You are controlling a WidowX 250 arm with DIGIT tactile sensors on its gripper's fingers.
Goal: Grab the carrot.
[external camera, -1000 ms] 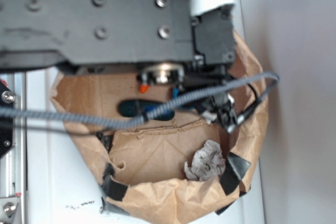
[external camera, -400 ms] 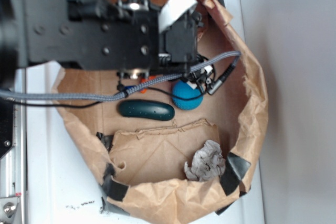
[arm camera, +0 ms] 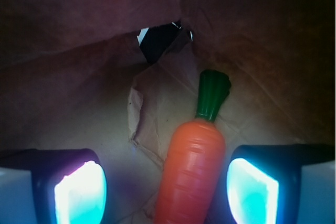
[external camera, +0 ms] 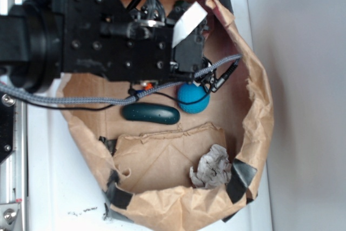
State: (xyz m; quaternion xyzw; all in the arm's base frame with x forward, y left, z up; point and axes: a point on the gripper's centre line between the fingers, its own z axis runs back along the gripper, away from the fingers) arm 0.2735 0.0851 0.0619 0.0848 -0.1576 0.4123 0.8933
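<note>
Filling the table is a crumpled brown paper bag (external camera: pixel 259 117), its floor holding everything else. Over its upper left hangs the black arm (external camera: pixel 108 36). Its gripper (arm camera: pixel 165 187) stands wide apart, gripping nothing; the carrot (arm camera: pixel 191 169) lies between the pads, nearer the right one. Beside it sit a dark green oblong (external camera: pixel 150 114) and blue ball (external camera: pixel 193 99).

Brown paper bag (external camera: pixel 259 106), open top, crumpled rim, sits on white surface (external camera: pixel 54 187). Black tape patches (external camera: pixel 240 174) on rim at 5 and 7 o'clock. Inside: dark green oblong (external camera: pixel 150 114) lying flat at centre; blue ball (external camera: pixel 193 97) just beside it at 2 o'clock. Crumpled grey-white paper wad (external camera: pixel 212 169) at 5 o'clock, well apart from both.
</note>
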